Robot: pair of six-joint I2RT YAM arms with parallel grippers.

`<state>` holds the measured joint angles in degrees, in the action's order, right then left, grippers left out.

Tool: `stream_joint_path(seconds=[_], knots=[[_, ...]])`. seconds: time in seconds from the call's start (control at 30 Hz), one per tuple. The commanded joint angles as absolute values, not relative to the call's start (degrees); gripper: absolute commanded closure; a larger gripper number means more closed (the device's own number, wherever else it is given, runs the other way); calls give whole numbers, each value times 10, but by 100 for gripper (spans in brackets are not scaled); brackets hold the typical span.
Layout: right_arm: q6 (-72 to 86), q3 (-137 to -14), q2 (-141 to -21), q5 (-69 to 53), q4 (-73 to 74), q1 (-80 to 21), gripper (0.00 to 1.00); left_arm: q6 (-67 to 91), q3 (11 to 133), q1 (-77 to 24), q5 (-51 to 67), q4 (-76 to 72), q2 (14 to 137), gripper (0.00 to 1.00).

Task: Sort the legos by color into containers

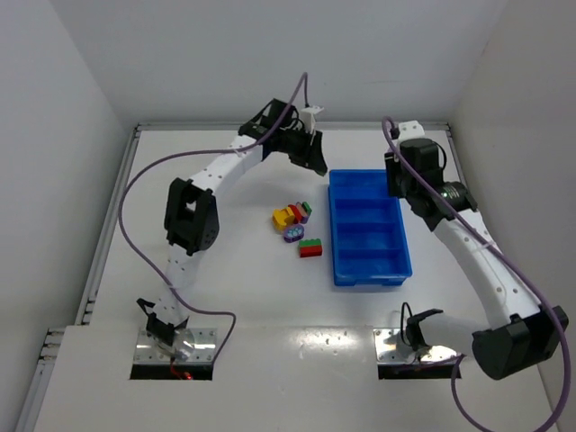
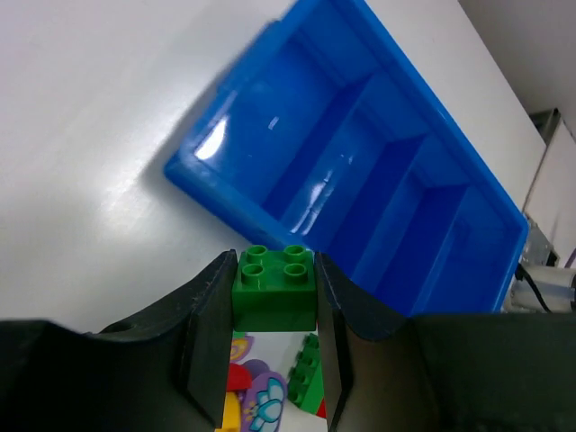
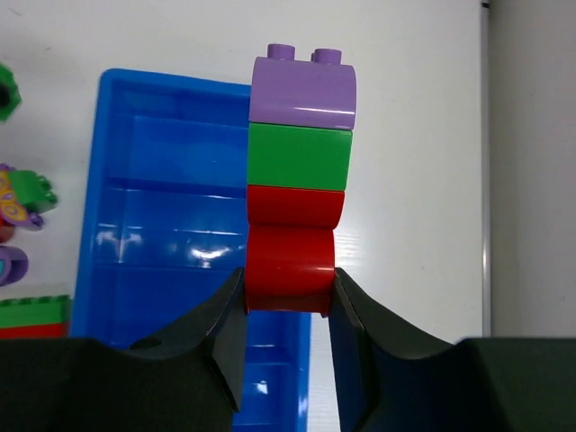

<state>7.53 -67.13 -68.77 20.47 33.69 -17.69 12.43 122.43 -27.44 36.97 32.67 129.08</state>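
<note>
Overhead, a white table (image 1: 234,288) carries a bright blue divided tray (image 1: 335,229) at centre right. A small cluster of loose legos (image 1: 295,227) lies just left of it: yellow, red, purple and green pieces close together. One arm reaches to the upper centre of the frame. Its left pincer (image 2: 274,268) is clenched on a single green four-stud brick (image 2: 274,301), seen at the lower middle of the wrist view just below the tray's nearest corner. A few loose bricks show underneath between the fingers. The other arm curves up the right side of the overhead frame. The right pincer (image 3: 288,281) is grasping the red bottom piece of a stacked tower (image 3: 299,157), red below, green in the middle, purple on top. The tower stands upright at the centre of its wrist view, against the tray's right rim.
</note>
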Motion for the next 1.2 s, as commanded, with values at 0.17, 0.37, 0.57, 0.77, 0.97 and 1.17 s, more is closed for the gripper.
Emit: stream_joint_path(seconds=[0.17, 0.37, 0.57, 0.77, 0.97, 1.17], knots=[[69, -658, -621, 234, 354, -137, 100, 112, 1279, -351, 369, 323, 1334, 95], [74, -653, -610, 207, 354, -113, 100, 137, 1310, -368, 338, 278, 1376, 86], [74, -653, -610, 159, 359, -98, 100, 142, 1332, -368, 280, 248, 1403, 47], [79, -653, -610, 128, 365, -92, 100, 142, 1332, -368, 242, 221, 1408, 23], [79, -648, -610, 67, 353, -92, 100, 142, 1318, -368, 249, 189, 1383, 18], [37, -642, -630, -124, 323, -92, 100, 148, 1251, -310, 391, 159, 1265, 18]])
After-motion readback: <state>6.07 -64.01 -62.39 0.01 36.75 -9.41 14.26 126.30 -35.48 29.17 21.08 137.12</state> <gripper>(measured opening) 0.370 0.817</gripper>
